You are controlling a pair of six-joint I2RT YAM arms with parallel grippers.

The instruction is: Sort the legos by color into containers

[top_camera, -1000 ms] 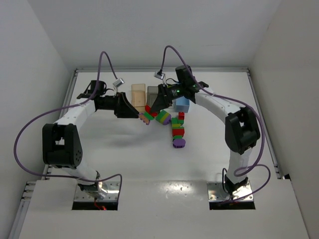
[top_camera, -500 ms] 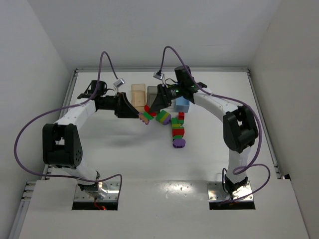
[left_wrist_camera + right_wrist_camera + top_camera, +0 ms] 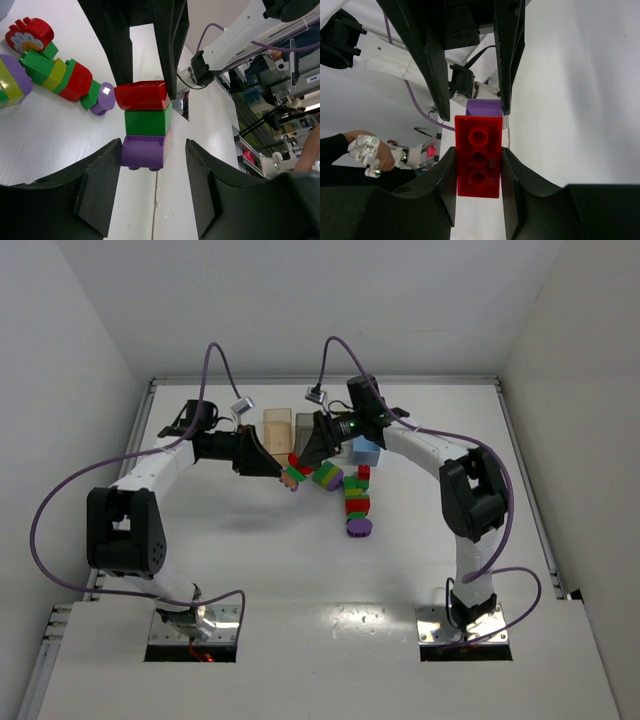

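A: Checking top view: 3-brick stack, seemingly lifted off table, btwn L gripper & R gripper, just in front of tan bin & grey bin. Why both arms?
B: Prob. to pull apart – stuck together, diff colours, so diff bins.
A: L wrist view?
B: Jaws apart, straddling purple brick at stack's end; touching one side, gap on other. Not clamped yet. Green brick mid, red brick at far end.
A: R wrist view?
B: Clamped tight on red brick – glossy, three round sockets in a row, purple edge behind.
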